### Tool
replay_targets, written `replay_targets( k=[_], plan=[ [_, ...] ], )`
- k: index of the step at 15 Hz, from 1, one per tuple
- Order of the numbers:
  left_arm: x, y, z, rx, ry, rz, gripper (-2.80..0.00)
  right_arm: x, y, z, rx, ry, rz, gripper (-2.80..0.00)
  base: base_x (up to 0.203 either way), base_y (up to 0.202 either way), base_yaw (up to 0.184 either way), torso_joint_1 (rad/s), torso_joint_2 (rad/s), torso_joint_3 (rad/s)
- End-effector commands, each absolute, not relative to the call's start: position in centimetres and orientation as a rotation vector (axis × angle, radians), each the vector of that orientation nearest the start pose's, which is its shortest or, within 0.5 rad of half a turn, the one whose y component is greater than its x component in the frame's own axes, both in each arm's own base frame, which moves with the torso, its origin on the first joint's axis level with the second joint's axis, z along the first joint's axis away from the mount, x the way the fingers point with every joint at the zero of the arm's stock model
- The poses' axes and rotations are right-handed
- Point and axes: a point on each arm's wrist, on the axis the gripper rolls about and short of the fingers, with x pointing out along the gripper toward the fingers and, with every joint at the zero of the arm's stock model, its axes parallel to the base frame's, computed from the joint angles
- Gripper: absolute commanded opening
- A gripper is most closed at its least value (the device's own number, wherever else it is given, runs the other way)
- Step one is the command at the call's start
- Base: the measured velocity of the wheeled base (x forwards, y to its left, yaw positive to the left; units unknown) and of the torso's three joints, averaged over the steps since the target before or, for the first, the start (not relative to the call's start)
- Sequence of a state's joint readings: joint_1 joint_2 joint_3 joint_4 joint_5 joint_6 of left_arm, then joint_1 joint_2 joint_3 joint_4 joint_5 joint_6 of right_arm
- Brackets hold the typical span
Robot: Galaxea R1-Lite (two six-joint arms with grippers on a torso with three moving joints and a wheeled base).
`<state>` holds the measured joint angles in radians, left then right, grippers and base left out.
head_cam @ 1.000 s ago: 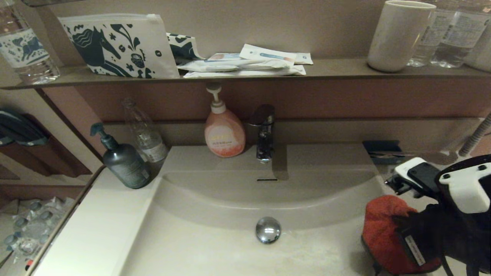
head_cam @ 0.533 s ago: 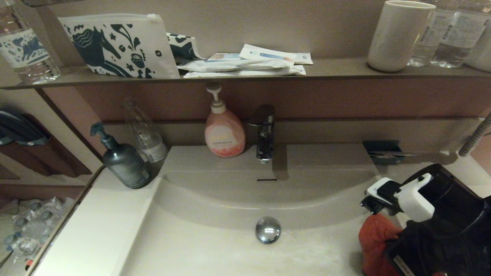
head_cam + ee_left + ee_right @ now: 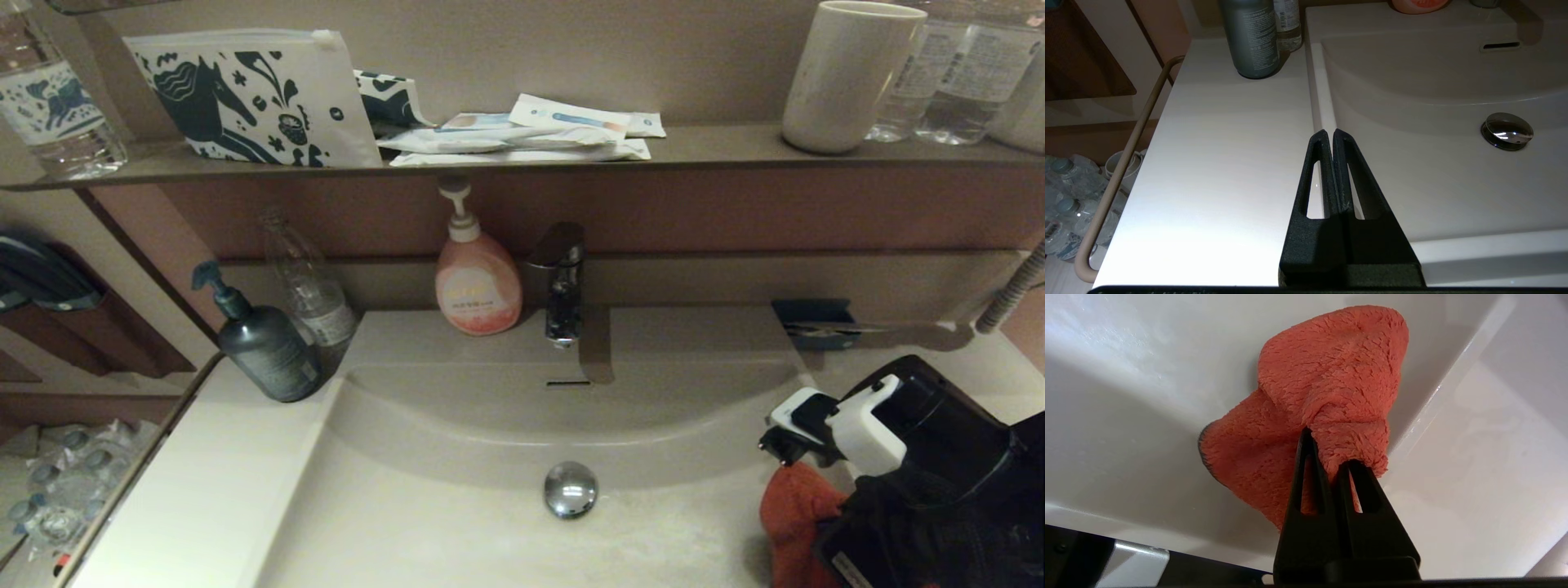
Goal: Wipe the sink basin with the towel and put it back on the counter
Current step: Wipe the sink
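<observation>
Right end effector (image 3: pixel 1331 453) has dropped from the tabletop (image 3: pixel 963 384) edge into the sink basin (image 3: pixel 457 531) at lower right of head view, clamped on the towel (image 3: pixel 1327 375). Wiping step barely begun; next: sweep towel leftward toward drain plug (image 3: pixel 571 488). Left end effector (image 3: pixel 1329 136) idle, fingers together.

horse-print pouch (image 3: pixel 245 94), cup (image 3: pixel 849 73) on shelf (image 3: pixel 718 151) | pink pump bottle (image 3: pixel 476 278) beside faucet (image 3: pixel 562 282) | grey, perhaps green, pump bottle (image 3: pixel 263 343)

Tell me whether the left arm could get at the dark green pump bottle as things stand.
Probably yes. The left gripper, shut and empty, sits over the counter, and nothing stands between it and the pump bottle.
</observation>
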<state>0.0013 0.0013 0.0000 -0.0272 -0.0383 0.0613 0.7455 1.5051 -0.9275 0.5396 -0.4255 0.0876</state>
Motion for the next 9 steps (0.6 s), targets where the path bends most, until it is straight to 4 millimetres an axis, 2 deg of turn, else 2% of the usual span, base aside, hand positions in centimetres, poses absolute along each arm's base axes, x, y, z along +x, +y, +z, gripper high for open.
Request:
replay_targets(
  k=[1, 5, 9],
  plan=[
    [-2.3, -0.1, 7.8, 0.062, -0.027, -0.036, -2.80, 16.3, 13.8, 17.3, -0.561, 0.956, 0.245, -2.80, 0.000, 0.000, 0.000, 0.000, 0.00, 0.000],
    [-2.3, -0.1, 7.8, 0.062, -0.027, -0.036, -2.80, 16.5, 13.9, 16.7, -0.633, 0.989, 0.218, -2.80, 0.000, 0.000, 0.000, 0.000, 0.00, 0.000],
    [-2.3, -0.1, 7.8, 0.062, -0.027, -0.036, -2.80, 17.7, 14.9, 15.8, -0.651, 1.043, 0.190, -2.80, 0.000, 0.000, 0.000, 0.000, 0.00, 0.000]
  ],
)
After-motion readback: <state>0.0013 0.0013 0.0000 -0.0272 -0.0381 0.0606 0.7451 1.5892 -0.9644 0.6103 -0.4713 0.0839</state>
